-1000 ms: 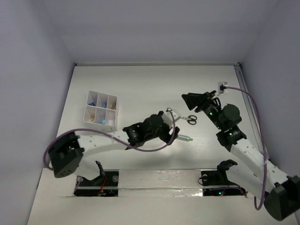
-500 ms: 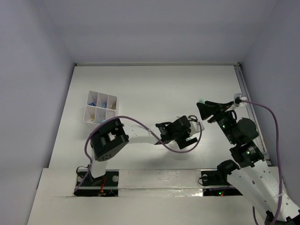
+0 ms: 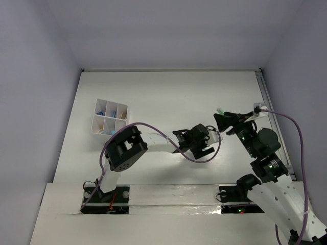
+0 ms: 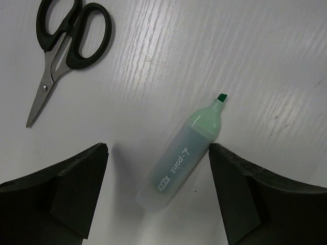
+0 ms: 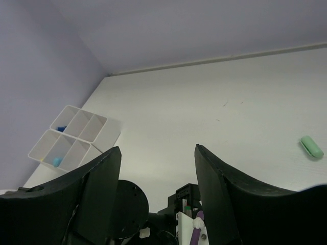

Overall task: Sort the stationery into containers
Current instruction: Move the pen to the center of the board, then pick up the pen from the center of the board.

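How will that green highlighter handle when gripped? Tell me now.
The highlighter looks like rigid plastic, so it probably won't flex. Its smooth, rounded barrel might slip or roll. With no cap on, it may smear the left fingers.

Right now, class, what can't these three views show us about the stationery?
Top view: the pale green translucent highlighter is hidden beneath the left arm's wrist.
Left wrist view: the black-handled steel scissors have their handle loops cut by the top edge.
Top view: contents of the white six-compartment plastic box are too small to name.
Right wrist view: a small green piece, far right, too small to identify.
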Controlling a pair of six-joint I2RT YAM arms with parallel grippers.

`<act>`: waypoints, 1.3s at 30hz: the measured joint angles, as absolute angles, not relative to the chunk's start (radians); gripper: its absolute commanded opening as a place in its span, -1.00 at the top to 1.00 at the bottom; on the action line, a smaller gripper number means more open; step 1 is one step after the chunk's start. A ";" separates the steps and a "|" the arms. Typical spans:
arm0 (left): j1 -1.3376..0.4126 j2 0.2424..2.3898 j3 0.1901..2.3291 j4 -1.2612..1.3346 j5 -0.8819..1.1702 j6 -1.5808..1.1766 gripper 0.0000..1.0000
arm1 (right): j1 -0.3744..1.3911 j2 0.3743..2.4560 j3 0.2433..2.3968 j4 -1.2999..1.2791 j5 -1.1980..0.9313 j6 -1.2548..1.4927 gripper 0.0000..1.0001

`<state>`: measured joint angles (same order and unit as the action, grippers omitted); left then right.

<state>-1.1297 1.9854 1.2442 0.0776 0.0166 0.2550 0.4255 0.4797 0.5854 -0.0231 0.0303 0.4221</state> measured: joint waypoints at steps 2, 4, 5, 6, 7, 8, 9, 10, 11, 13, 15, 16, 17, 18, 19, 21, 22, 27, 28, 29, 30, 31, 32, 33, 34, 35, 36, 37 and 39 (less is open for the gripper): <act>-1.128 1.987 1.245 0.077 0.025 0.255 -0.41 | 0.426 0.487 0.585 -0.023 0.030 0.422 -0.31; -1.128 1.987 1.245 0.076 0.027 0.255 -0.12 | 0.426 0.498 0.585 -0.022 0.030 0.422 -0.32; -1.128 1.988 1.245 0.074 0.026 0.253 -0.09 | 0.426 0.503 0.585 -0.021 0.030 0.422 -0.32; -1.129 1.988 1.245 0.072 0.027 0.254 -0.07 | 0.426 0.509 0.585 -0.020 0.030 0.422 -0.32; -1.130 1.988 1.244 0.070 0.028 0.253 0.25 | 0.426 0.516 0.585 -0.019 0.030 0.422 -0.32; -1.130 1.988 1.243 0.069 0.027 0.250 0.38 | 0.426 0.522 0.585 -0.018 0.030 0.422 -0.32; -1.130 1.988 1.240 0.070 0.025 0.247 0.43 | 0.426 0.528 0.585 -0.018 0.030 0.422 -0.32; -1.130 1.987 1.235 0.074 0.026 0.244 0.52 | 0.426 0.533 0.585 -0.017 0.030 0.422 -0.32; -1.130 1.985 1.227 0.083 0.028 0.241 0.58 | 0.426 0.539 0.585 -0.017 0.030 0.422 -0.32; -1.130 1.974 1.203 0.107 0.020 0.234 0.64 | 0.426 0.552 0.585 -0.017 0.031 0.422 -0.32; -1.129 1.958 1.174 0.128 0.009 0.225 0.64 | 0.426 0.567 0.585 -0.015 0.031 0.422 -0.32; -1.127 1.948 1.158 0.136 0.002 0.218 0.68 | 0.426 0.576 0.585 -0.015 0.031 0.422 -0.33; -1.126 1.938 1.143 0.144 -0.003 0.212 0.68 | 0.426 0.587 0.585 -0.014 0.031 0.422 -0.34; -1.124 1.928 1.128 0.149 -0.010 0.204 0.68 | 0.426 0.596 0.585 -0.014 0.031 0.422 -0.34; -1.123 1.918 1.114 0.152 -0.016 0.197 0.80 | 0.426 0.607 0.585 -0.014 0.031 0.422 -0.34; -1.121 1.900 1.086 0.164 -0.030 0.180 0.95 | 0.426 0.632 0.587 -0.014 0.031 0.422 -0.35; -1.121 1.892 1.072 0.173 -0.038 0.171 0.96 | 0.426 0.643 0.587 -0.014 0.031 0.422 -0.35; -1.108 1.827 0.979 0.213 -0.067 0.121 1.00 | 0.426 0.698 0.589 -0.013 0.054 0.422 -0.40; -1.102 1.806 0.950 0.221 -0.069 0.109 1.00 | 0.424 0.712 0.593 -0.013 0.063 0.421 -0.40; -1.094 1.785 0.926 0.224 -0.070 0.096 1.00 | 0.422 0.729 0.596 -0.010 0.072 0.421 -0.40; -1.084 1.761 0.899 0.229 -0.069 0.083 1.00 | 0.417 0.754 0.602 -0.007 0.079 0.420 -0.40; -1.072 1.739 0.875 0.236 -0.066 0.070 1.00 | 0.406 0.783 0.612 -0.006 0.083 0.419 -0.39; -1.056 1.710 0.843 0.251 -0.060 0.057 1.00 | 0.395 0.815 0.621 -0.001 0.087 0.419 -0.36; -1.040 1.681 0.818 0.257 -0.054 0.041 1.00 | 0.385 0.843 0.626 0.002 0.091 0.419 -0.33; -1.021 1.648 0.788 0.278 -0.038 0.023 1.00 | 0.371 0.870 0.628 0.006 0.093 0.421 -0.30; -0.998 1.612 0.757 0.302 -0.023 0.004 1.00 | 0.357 0.896 0.628 0.007 0.095 0.422 -0.25; -0.976 1.575 0.731 0.321 -0.004 -0.019 1.00 | 0.340 0.919 0.628 0.006 0.094 0.423 -0.22; -0.959 1.542 0.710 0.342 0.009 -0.038 1.00 | 0.319 0.943 0.628 0.007 0.090 0.426 -0.18; -0.922 1.484 0.677 0.391 0.036 -0.078 1.00 | 0.266 1.000 0.633 0.008 0.076 0.429 -0.10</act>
